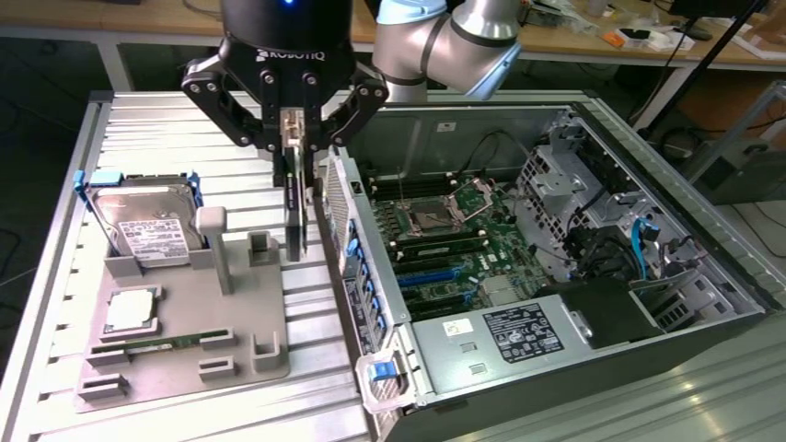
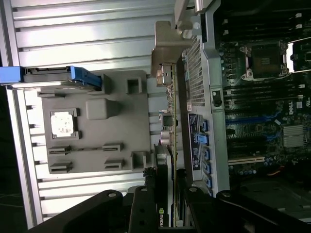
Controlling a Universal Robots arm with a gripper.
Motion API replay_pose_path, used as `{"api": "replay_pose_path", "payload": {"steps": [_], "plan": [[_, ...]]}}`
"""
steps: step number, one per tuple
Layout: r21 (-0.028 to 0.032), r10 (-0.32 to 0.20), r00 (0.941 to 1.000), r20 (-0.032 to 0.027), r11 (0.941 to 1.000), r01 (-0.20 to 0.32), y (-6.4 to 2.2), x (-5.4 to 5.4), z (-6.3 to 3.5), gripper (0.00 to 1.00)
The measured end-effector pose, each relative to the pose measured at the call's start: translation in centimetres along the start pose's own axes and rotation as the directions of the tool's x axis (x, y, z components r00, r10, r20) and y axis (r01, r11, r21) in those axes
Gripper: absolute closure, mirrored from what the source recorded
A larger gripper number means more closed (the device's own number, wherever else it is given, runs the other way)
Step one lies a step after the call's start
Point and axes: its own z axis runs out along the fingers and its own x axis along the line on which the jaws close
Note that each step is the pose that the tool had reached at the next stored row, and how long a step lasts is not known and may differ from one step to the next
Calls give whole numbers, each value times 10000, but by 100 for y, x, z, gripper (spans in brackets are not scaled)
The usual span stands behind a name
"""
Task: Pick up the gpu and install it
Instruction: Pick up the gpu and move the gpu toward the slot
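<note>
Read "ROBOTIQ" in white on the black body of the gripper (image 1: 293,138). Made out "NVIDIA" by a green mark on the gpu (image 2: 166,121), and seemingly "DELL" on the motherboard (image 2: 290,109). Found print on the power supply label (image 1: 522,333) too small to read.

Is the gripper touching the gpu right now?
Touching: in the exterior view the gripper clamps the upper edge of the gpu from both sides.

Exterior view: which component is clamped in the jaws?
The gpu, the thin card held edge-on; the hard drive, processor and memory stick sit in the grey holder.
</note>
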Motion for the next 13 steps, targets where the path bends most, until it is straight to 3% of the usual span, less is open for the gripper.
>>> {"api": "replay_pose_path", "payload": {"steps": [13], "plan": [[-1, 0, 10000, 1, 10000, 0, 6, -59, 2, 73]]}}
